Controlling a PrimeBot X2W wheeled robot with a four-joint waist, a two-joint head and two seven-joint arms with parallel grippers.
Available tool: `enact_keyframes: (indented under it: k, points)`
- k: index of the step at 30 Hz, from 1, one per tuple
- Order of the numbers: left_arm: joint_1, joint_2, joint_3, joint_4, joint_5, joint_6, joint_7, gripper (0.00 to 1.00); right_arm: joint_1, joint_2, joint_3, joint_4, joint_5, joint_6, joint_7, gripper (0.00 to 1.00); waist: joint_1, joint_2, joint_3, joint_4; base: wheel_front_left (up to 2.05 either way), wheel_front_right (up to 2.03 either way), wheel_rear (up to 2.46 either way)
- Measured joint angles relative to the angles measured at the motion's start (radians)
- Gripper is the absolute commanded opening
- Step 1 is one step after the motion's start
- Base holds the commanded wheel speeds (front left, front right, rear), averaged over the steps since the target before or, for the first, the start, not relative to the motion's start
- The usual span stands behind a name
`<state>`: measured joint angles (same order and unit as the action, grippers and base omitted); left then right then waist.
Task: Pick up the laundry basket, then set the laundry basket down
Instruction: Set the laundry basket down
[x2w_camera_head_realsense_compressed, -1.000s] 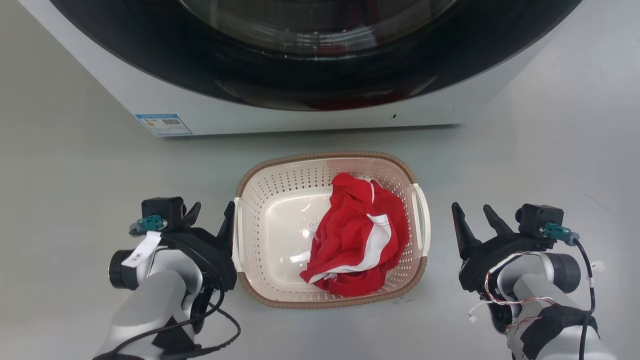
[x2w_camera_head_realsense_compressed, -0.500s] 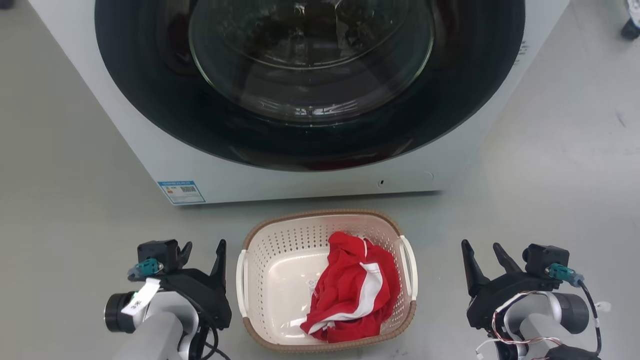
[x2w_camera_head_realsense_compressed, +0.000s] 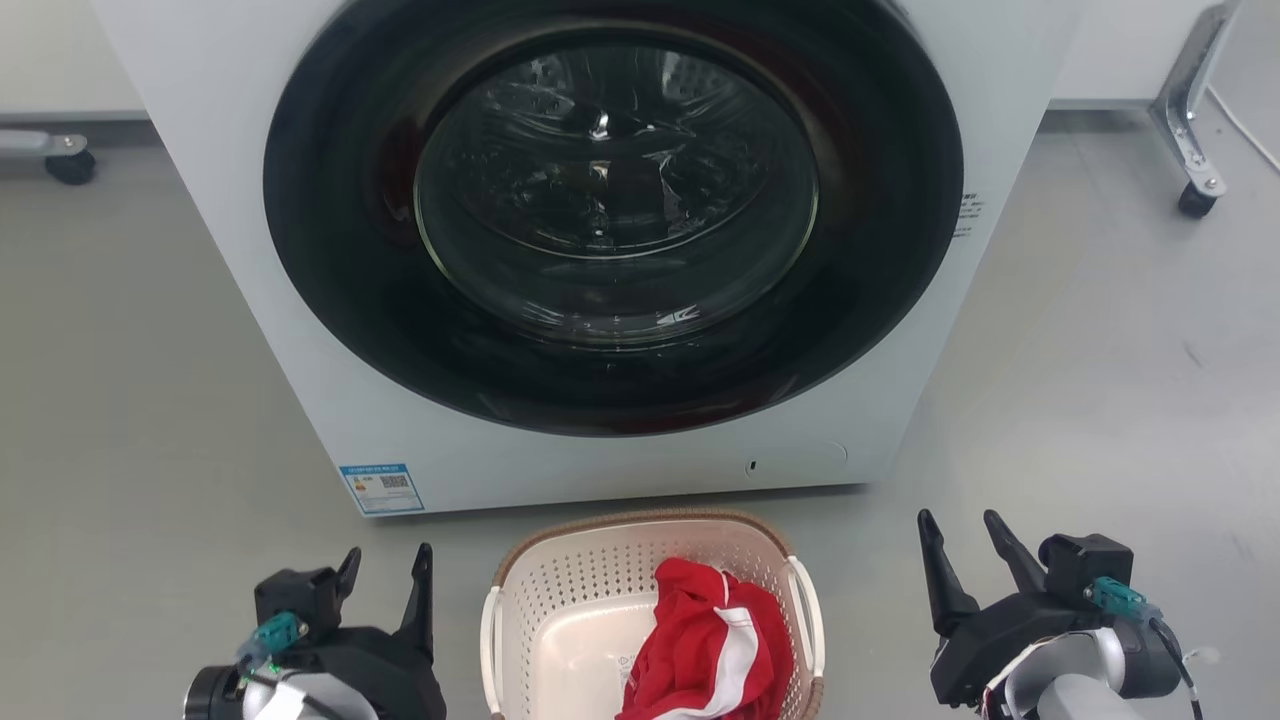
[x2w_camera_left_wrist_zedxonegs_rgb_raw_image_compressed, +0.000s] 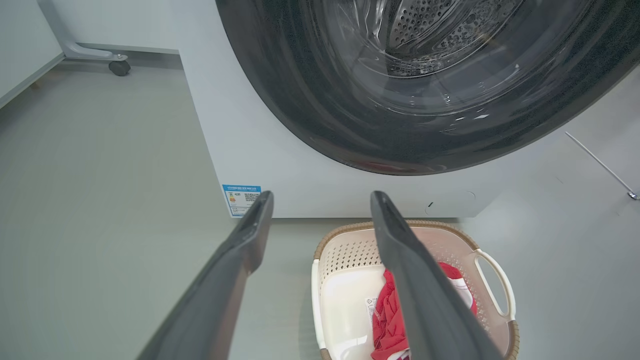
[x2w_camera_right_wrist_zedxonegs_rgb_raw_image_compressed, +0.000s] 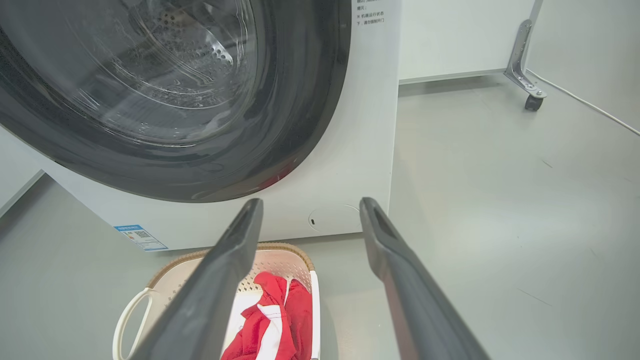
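Grey floor (x2w_camera_head_realsense_compressed: 1100, 400); laundry basket (x2w_camera_head_realsense_compressed: 580, 590) holds red garment (x2w_camera_head_realsense_compressed: 715, 650) (white-striped).

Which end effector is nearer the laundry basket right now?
Left. The left end effector is open, close beside the laundry basket on its left side, not touching. The right end effector, also open, stands clearly farther out from its right side.

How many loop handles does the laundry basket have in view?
2. The left handle is on the left side of the laundry basket, the right handle on its right side. Its near end is cut off in the head view.
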<state>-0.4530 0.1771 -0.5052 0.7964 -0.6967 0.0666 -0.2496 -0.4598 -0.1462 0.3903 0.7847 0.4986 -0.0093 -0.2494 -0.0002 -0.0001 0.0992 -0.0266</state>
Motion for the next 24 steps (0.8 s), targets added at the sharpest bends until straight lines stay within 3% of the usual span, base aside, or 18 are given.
enact_keyframes:
  k: [11,24]
  points:
    - [0.219,0.043,0.053,-0.303,0.097,0.049,0.000,1.00,0.180,-0.021,-0.010,-0.190,-0.058,-0.045,0.000,1.00,0.0000,0.0000,-0.095,-0.012,0.00,0.00,0.00]
    - [0.420,0.072,0.130,-0.608,0.211,0.058,0.000,1.00,0.342,-0.040,-0.040,-0.415,-0.103,-0.080,0.000,1.00,0.0003,0.0001,-0.126,-0.013,0.00,0.00,0.00]
